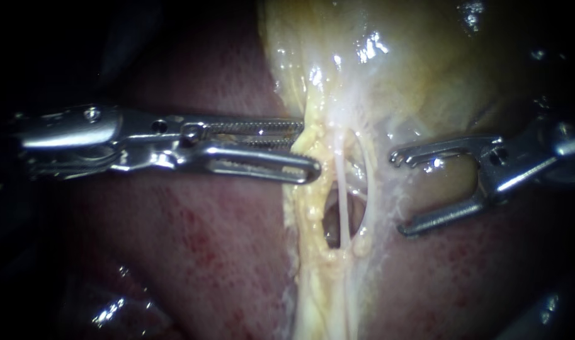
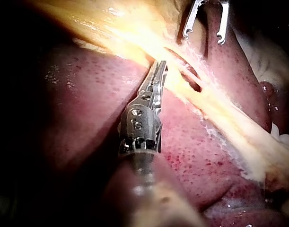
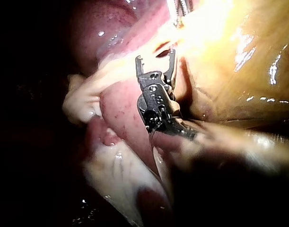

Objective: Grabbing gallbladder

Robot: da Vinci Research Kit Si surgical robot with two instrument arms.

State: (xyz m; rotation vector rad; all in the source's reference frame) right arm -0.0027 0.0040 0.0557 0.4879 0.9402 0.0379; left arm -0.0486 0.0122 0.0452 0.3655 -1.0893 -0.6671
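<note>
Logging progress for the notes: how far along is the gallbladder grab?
Done: the left instrument sits against the yellowish tissue below the gallbladder. In hand: its grip, unconfirmed. Remaining: a firm hold; the right instrument has jaws wide open, holding nothing.

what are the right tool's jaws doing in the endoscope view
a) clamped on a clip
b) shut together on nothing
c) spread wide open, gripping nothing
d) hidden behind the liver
c: the right tool shows a wide gap between its two jaws, and nothing is held between them.
</note>
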